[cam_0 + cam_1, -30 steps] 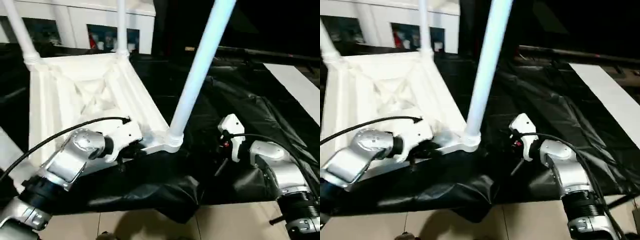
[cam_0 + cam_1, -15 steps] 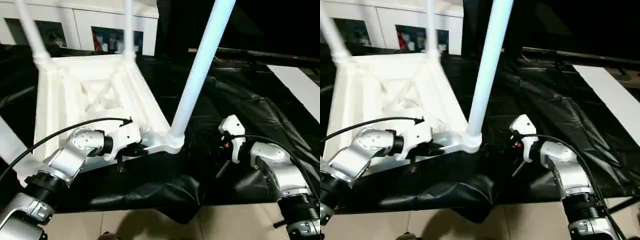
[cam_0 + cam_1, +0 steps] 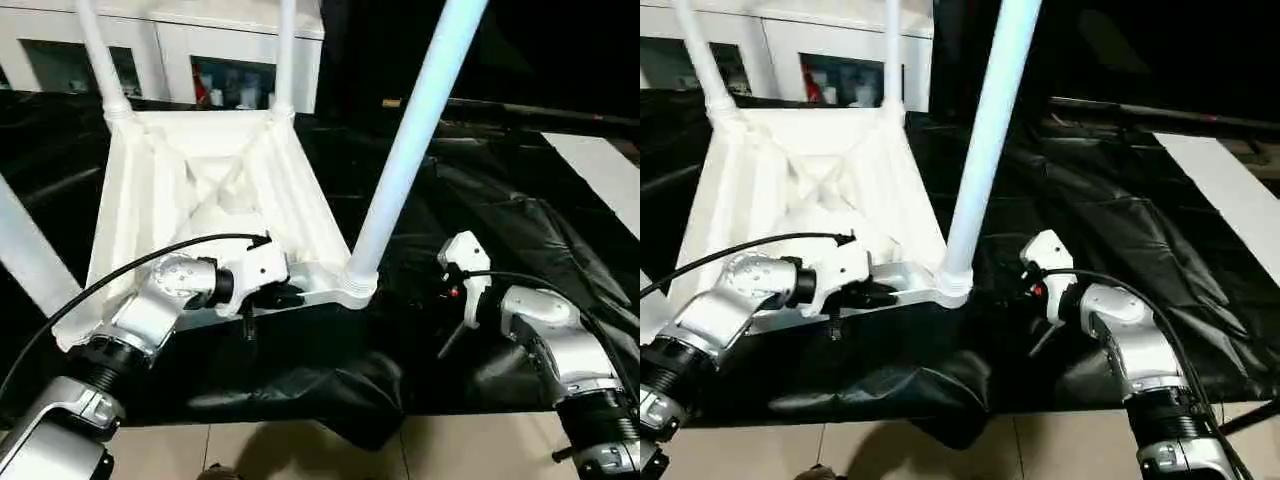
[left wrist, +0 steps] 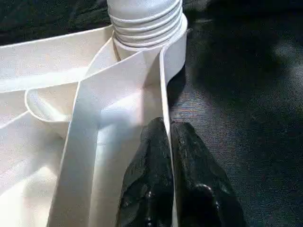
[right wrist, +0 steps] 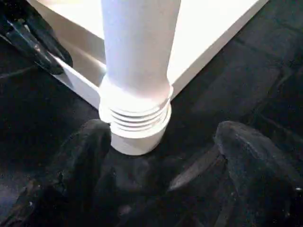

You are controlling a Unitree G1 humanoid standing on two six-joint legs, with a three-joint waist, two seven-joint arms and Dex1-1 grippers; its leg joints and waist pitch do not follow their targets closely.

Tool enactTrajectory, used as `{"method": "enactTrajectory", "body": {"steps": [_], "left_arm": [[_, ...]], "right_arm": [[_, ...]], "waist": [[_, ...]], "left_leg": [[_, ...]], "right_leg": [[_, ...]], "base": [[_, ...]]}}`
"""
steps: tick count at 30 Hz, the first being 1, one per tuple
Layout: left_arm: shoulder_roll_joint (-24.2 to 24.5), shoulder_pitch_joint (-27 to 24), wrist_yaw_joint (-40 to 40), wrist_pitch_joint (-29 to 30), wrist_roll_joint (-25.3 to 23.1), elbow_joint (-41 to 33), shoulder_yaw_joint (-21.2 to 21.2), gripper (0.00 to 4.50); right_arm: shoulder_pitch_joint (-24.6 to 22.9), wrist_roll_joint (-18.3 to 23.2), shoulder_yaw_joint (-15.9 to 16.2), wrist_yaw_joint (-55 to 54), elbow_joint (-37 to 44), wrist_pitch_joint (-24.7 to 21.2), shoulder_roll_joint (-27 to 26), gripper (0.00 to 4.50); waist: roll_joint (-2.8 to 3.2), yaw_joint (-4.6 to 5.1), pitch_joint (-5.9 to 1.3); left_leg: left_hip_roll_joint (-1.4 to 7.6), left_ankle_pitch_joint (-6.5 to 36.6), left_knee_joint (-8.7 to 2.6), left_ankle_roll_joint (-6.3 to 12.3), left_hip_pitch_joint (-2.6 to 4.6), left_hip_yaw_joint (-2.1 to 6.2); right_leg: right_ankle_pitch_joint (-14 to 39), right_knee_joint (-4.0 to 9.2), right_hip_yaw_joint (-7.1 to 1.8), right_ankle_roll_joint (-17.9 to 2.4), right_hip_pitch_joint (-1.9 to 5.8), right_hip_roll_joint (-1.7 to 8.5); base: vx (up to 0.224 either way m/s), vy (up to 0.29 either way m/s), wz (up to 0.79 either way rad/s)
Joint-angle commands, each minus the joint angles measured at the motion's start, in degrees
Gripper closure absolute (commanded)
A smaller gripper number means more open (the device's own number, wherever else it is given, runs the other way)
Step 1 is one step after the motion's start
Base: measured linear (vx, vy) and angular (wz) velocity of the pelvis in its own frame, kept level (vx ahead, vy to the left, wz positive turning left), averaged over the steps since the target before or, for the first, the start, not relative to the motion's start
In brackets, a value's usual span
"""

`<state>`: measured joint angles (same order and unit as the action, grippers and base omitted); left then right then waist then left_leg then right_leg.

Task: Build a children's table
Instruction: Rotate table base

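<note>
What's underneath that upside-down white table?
The table top lies legs-up on crumpled black sheeting, which spreads out all around it. Whatever is directly beneath the top or the sheeting is covered.

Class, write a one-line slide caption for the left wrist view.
Left gripper pinches the upturned table top's thin side wall beside the corner socket holding a ribbed leg.

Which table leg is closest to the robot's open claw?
The big leg at the front corner, the one next to the right gripper. The other legs stand farther off, at the table top's other corners.
</note>
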<state>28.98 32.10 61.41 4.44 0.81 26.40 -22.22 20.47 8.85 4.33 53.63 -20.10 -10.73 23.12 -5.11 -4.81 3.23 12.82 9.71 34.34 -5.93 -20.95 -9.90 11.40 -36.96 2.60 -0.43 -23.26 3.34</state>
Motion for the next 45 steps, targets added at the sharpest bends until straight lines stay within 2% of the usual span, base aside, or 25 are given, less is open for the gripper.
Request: {"method": "enactTrajectory", "body": {"steps": [1,4,6,7,8,13,15,17,20,23,25,32,39,45], "left_arm": [[-0.09,-0.61,2.01,3.2,0.66,-0.44,-0.68,4.2],[-1.1,-0.44,0.42,4.21,1.04,-0.01,0.04,3.89],[-1.01,-0.17,-2.36,1.9,-2.13,1.21,-0.83,3.69],[-1.28,0.07,-4.55,0.69,-4.31,2.3,-1.19,3.56],[-1.44,0.09,-4.93,0.45,-4.5,2.51,-1.11,3.43],[-2.49,-0.44,-3.8,1.71,-2.58,0.22,-0.03,3.43],[-2.53,-0.73,-3.36,2.67,-2.17,-0.62,0.08,3.43],[-3.23,-0.43,-3.4,7.28,-1.13,-0.64,0.8,3.43],[-4.25,0.21,-4.43,9.88,-0.7,0.02,1.78,3.43],[-4.5,0.51,-3.29,12.81,0.07,-0.08,2.06,3.43],[-4.28,1.08,-2.11,14.75,-0.1,0.2,1.62,3.43],[-2.95,1.13,0.24,14.68,-1.51,-0.14,0.03,3.43],[-2.81,1.4,1.23,19.8,-1.12,-1.31,-0.54,4.04],[-2.59,1.37,2.11,20.75,-1.47,-1.41,-0.72,4.46]], "right_arm": [[0.28,0.25,-0.06,-0.28,1.35,-0.49,0.5,0.51],[0.5,0.19,0.01,-0.39,0.86,-0.2,0.42,0.51],[0.56,0.09,0.06,-0.67,0.9,-0.31,0.28,0.51],[0.52,0.06,0.09,-0.8,1.09,-0.57,0.18,0.51],[0.47,0.09,0.11,-0.81,1.24,-0.72,0.14,0.51],[0.5,0.22,0.27,-0.76,1.56,-1.19,0.22,0.51],[0.55,0.22,0.32,-0.73,1.58,-1.31,0.24,0.51],[0.7,0.21,0.39,-0.78,1.44,-1.35,0.22,0.51],[0.74,0.29,0.46,-0.96,1.4,-1.45,0.16,0.51],[0.69,0.31,0.61,-1.19,1.5,-1.56,0.06,0.51],[0.65,0.28,0.73,-1.25,1.56,-1.49,-0.03,0.51],[1.1,0.1,0.93,-1.14,0.82,-1.03,-0.22,0.51],[2.71,-0.39,1.57,-0.75,-1.24,-0.17,-0.72,0.51],[4.15,-0.61,1.97,-0.55,-3.03,0.75,-1.75,0.51]], "waist": [[0.47,0.33,-3.42],[0.47,0.34,-3.58],[0.46,0.29,-3.54],[0.35,0.28,-3.47],[0.4,0.22,-3.31],[0.16,0.29,-3.09],[0.17,0.32,-3.08],[0.22,0.42,-3.19],[0.27,0.34,-3.31],[0.42,0.25,-3.45],[0.36,0.31,-3.46],[0.69,0.41,-3.44],[0.56,1.29,-3.51],[0.61,1.4,-3.41]], "left_leg": [[0.53,14.91,-4.17,-0.76,0.61,-0.11],[0.47,13.15,-4.05,-0.4,0.55,-0.26],[0.47,13.08,-3.98,-0.08,0.65,-0.34],[0.52,13.5,-4.0,0.01,0.62,-0.35],[0.52,14.49,-4.1,-0.07,0.72,-0.32],[0.48,17.37,-4.15,-0.59,0.88,-0.1],[0.54,17.39,-4.2,-0.58,0.85,-0.01],[0.54,16.67,-4.22,-0.62,0.72,-0.02],[0.51,15.56,-4.08,-0.38,0.79,-0.19],[0.45,13.73,-4.13,-0.07,0.53,-0.19],[0.39,13.4,-4.09,-0.01,0.52,-0.26],[0.46,13.66,-4.21,-0.07,0.63,-0.22],[0.43,13.1,-4.17,-0.05,0.44,-0.19],[0.44,13.78,-4.2,0.05,0.51,-0.21]], "right_leg": [[18.24,5.62,-2.32,-8.01,2.17,3.66],[13.93,5.26,-2.34,-9.2,2.38,3.52],[13.42,5.33,-2.37,-9.38,2.33,3.5],[13.98,5.46,-2.36,-9.05,2.34,3.46],[15.99,5.66,-2.34,-8.53,2.26,3.54],[24.77,6.48,-2.28,-6.18,1.91,3.86],[25.31,6.56,-2.28,-5.83,1.82,3.86],[23.44,6.31,-2.26,-6.31,1.91,3.76],[20.25,6.07,-2.34,-7.48,1.91,3.65],[16.21,5.64,-2.31,-8.56,2.31,3.57],[15.43,5.61,-2.31,-8.86,2.37,3.58],[15.05,5.69,-2.32,-9.05,2.45,3.6],[14.11,5.54,-2.27,-9.73,2.62,3.58],[15.46,5.75,-2.29,-9.88,2.49,3.66]], "base": [[0.0,0.0,0.0],[0.0,0.0,0.0],[0.0,0.0,0.0],[0.0,0.0,0.0],[0.0,0.0,0.0],[0.0,0.0,0.0],[0.0,0.0,0.0],[0.0,0.0,0.0],[0.0,0.0,0.0],[0.0,0.0,0.0],[0.0,0.0,0.0],[0.0,0.0,0.0],[0.0,0.0,0.0],[0.0,0.0,0.0]]}}
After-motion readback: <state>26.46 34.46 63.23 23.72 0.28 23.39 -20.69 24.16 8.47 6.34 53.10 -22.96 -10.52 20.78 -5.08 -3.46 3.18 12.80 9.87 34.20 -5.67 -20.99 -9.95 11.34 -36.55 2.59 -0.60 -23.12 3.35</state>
